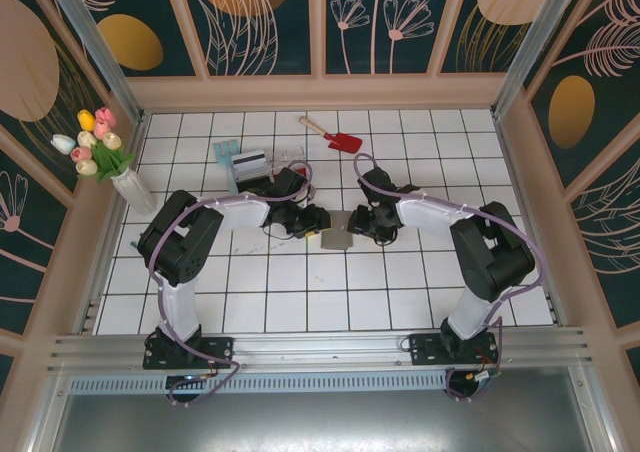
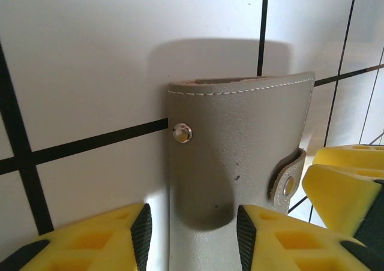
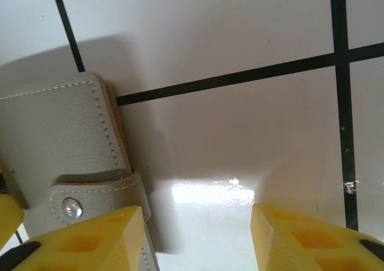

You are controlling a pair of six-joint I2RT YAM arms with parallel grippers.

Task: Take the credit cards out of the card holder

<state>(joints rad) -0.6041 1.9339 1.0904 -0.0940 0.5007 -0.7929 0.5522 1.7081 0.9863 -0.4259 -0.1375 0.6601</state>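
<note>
While the shut card holder [image 2: 240, 139] is bracketed by the left end effector [image 2: 193, 226] (grip unclear) and the open right end effector [image 3: 197, 217], unsnapping is required.

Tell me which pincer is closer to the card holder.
Left. The left pincer straddles the card holder; the right pincer sits at its edge, mostly over bare tile.
</note>
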